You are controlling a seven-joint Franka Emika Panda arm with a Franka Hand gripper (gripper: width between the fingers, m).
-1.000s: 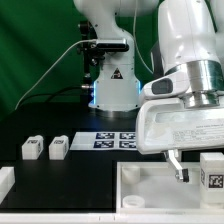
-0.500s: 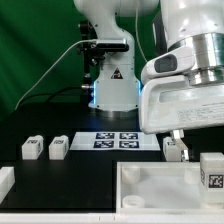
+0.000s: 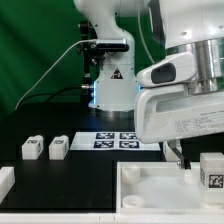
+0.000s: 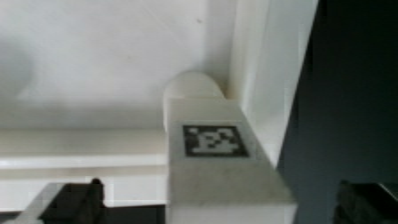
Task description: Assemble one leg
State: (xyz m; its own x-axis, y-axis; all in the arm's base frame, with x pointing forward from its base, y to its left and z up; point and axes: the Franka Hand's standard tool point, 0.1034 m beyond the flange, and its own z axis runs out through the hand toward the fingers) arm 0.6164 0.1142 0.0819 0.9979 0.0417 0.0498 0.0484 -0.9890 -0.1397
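Note:
My gripper (image 3: 174,153) hangs at the exterior view's right, above the far right corner of the large white tray-like part (image 3: 150,180). In the wrist view its two dark fingertips (image 4: 71,203) stand wide apart, and my open gripper (image 4: 217,208) holds nothing. A white leg (image 4: 217,150) with a square tag stands below, in line between the fingers, beside the tray part's wall (image 4: 107,60). The same tagged leg (image 3: 212,170) stands at the exterior view's right edge. Two more legs (image 3: 32,148) (image 3: 58,148) sit on the black table at the left.
The marker board (image 3: 116,140) lies at the foot of the arm's base (image 3: 112,85). A white block (image 3: 5,180) shows at the left edge. Green backdrop behind.
My gripper has risen from low over the tray part's right side. The legs at the left have not moved.

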